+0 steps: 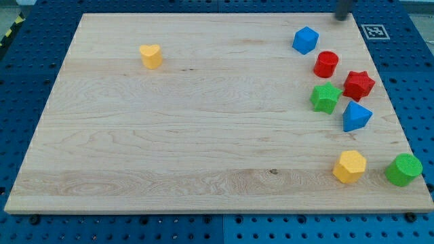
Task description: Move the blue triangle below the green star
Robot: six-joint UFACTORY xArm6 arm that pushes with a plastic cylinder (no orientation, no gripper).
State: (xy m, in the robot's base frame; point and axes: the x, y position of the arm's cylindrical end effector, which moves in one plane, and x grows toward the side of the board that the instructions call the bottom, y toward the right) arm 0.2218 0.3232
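My tip (343,17), a bare rod with no fingers to open or close, is hovering far right, well apart from the blue triangle (356,116) sitting just right of the green star (325,97), so the approach is only starting, calling for a leftward, nearward push

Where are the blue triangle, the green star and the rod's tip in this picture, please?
blue triangle (356,117): camera view, on its top face.
green star (325,97): camera view, at the middle of its top.
my tip (343,16): camera view, the rod's blurred lower end at the view's top edge, far above both blocks.
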